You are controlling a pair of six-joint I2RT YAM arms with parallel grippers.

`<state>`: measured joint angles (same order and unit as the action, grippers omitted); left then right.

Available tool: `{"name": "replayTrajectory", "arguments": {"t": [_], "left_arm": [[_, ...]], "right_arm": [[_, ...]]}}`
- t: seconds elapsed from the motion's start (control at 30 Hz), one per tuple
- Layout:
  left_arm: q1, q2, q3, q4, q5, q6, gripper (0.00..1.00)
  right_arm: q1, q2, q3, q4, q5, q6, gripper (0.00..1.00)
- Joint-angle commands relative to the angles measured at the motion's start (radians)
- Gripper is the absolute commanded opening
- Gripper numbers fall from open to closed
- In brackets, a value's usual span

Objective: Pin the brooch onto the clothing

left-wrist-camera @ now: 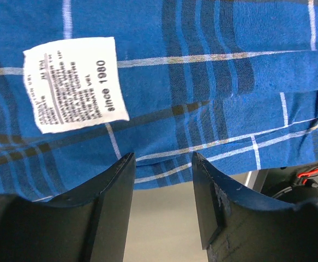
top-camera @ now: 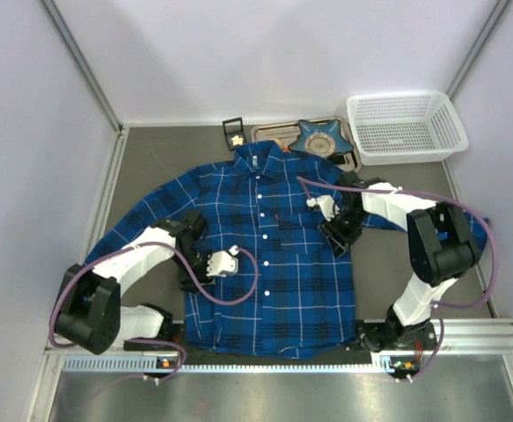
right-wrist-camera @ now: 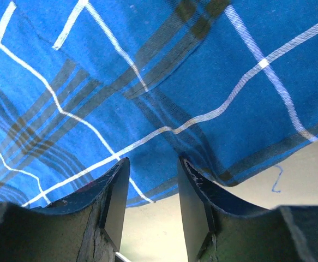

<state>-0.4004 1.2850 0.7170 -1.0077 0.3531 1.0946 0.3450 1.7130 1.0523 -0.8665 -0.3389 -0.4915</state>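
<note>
The clothing (top-camera: 265, 255), a blue and navy plaid shirt, lies flat and buttoned in the middle of the table. The brooch (top-camera: 237, 136), tiny and pale gold, sits in a small black holder at the back, beyond the collar, far from both grippers. My left gripper (top-camera: 223, 263) is over the shirt's left front, open and empty. In the left wrist view (left-wrist-camera: 163, 155) its tips reach a fabric edge near a white care label (left-wrist-camera: 76, 84). My right gripper (top-camera: 324, 208) is over the chest pocket area, open and empty. Its tips (right-wrist-camera: 153, 159) reach a plaid fabric edge (right-wrist-camera: 164, 98).
A blue star-shaped dish (top-camera: 320, 136) rests on a metal tray (top-camera: 278, 134) at the back. A white plastic basket (top-camera: 406, 127) stands at the back right. White walls enclose the table on three sides. Purple cables loop over the shirt.
</note>
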Motion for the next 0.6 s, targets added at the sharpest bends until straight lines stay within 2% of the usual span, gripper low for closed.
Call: {"name": "replayTrajectory", "arguments": {"t": [0.0,0.17,0.33,0.57], "left_arm": [[-0.046,-0.027,-0.072,0.086,-0.068,0.019,0.52],[-0.098,0.007,-0.116,0.126,-0.157,0.013,0.50],[-0.098,-0.038,-0.111,0.034,-0.166,0.065,0.23],[-0.094,-0.125,-0.143,-0.095,-0.258,0.160,0.00]], "right_arm": [[0.011,0.025,0.000,0.058,0.038,0.027,0.41],[0.011,0.056,-0.006,0.081,0.087,0.036,0.37],[0.012,0.076,-0.026,0.109,0.150,0.028,0.34],[0.011,0.100,-0.032,0.124,0.227,0.024,0.32]]}}
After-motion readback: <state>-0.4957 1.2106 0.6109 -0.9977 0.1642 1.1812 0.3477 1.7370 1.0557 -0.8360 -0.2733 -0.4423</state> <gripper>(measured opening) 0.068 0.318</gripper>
